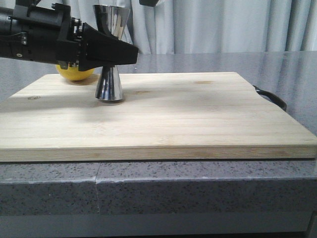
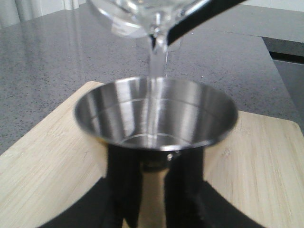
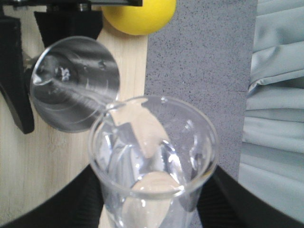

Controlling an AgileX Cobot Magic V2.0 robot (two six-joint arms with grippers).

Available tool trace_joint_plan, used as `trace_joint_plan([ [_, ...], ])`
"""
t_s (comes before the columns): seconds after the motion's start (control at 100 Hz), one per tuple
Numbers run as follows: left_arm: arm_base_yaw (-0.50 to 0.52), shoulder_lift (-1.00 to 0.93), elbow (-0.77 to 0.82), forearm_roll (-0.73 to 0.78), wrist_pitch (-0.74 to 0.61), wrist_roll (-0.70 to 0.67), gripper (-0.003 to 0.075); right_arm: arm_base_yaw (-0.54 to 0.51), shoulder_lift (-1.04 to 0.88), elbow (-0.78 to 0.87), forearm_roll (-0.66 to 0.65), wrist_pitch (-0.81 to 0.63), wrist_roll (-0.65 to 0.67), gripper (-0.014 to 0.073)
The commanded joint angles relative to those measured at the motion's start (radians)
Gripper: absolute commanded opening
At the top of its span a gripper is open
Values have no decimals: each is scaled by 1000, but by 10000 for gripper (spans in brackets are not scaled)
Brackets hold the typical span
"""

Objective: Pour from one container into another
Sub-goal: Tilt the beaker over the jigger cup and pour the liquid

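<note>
Left hand (image 1: 116, 53): black, reaching in horizontally from left edge of front view, fingers (image 2: 124, 183) closed on waist of jigger (image 1: 110, 84), one each side. Jigger upright on wooden board (image 1: 198, 114), left-rear part, base flat on wood. Upper cone mouth round and open in left wrist view; thin clear stream (image 2: 156, 71) falling into it, small pool at bottom.

Lemon (image 1: 74, 72): yellow, behind left hand at board's back-left edge, mostly hidden in front view; near jigger in right wrist view, not touching.

Beaker (image 3: 154, 156): clear glass, flared rim, tipped w/ spout over jigger mouth, liquid running from lip. Above jigger, off the board; only its rim seen at top of left wrist view.

Right hand (image 3: 152, 209): dark fingers either side of beaker's lower body, closed on it. Barely in front view, top edge only.

Board on grey speckled desk (image 1: 208, 62); dark handle (image 1: 271, 98) at board's right end. Curtain (image 1: 223, 25) behind.
</note>
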Motion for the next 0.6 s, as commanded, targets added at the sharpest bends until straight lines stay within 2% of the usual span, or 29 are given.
trace_joint_plan([
  [0.0,-7,-38,-27,-69,117,-3,134,0,-45,-40,-36,-65,-21,306],
  [0.59,-7,-38,-27,-69,117,-3,134,0,-45,-40,-76,-106,-90,306],
])
